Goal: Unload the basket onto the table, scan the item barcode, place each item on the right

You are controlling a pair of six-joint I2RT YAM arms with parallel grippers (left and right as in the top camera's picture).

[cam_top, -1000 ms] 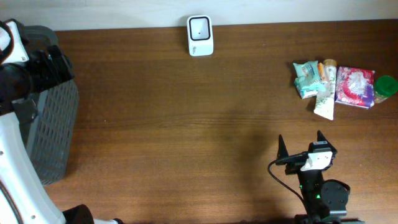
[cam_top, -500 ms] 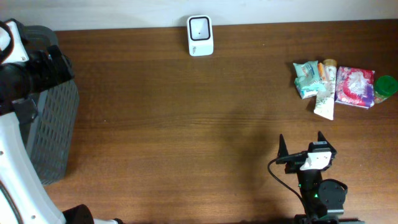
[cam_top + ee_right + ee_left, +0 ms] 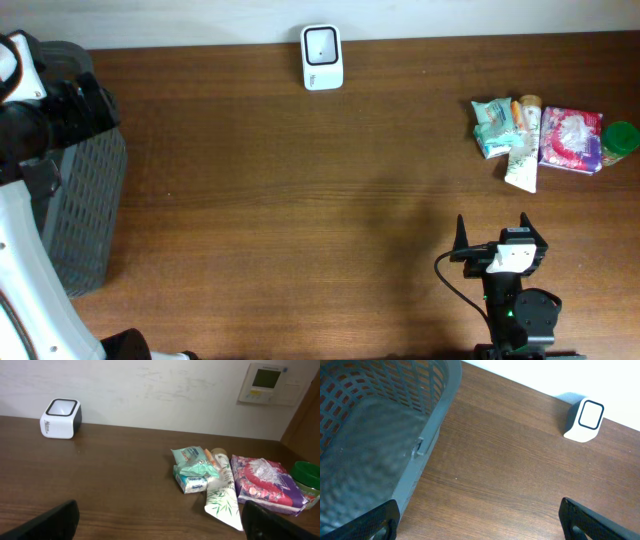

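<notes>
A white barcode scanner (image 3: 322, 57) stands at the table's far edge, also seen as the scanner (image 3: 585, 420) in the left wrist view and the scanner (image 3: 61, 418) in the right wrist view. The items lie in a heap at the far right: teal wipes packets (image 3: 495, 125), a white bamboo-print tube (image 3: 522, 165), a floral packet (image 3: 572, 140) and a green-lidded jar (image 3: 621, 138). My right gripper (image 3: 492, 228) stands open near the front edge, short of the heap, holding nothing. My left gripper (image 3: 480, 525) hangs open beside the basket, empty.
A grey mesh basket (image 3: 85, 200) stands at the left edge, its rim (image 3: 445, 405) close under the left wrist. A wall panel (image 3: 265, 382) is mounted behind the heap. Bare brown tabletop (image 3: 300, 200) spans the middle.
My right gripper has shifted slightly right and toward the front edge. Nothing else has moved.
</notes>
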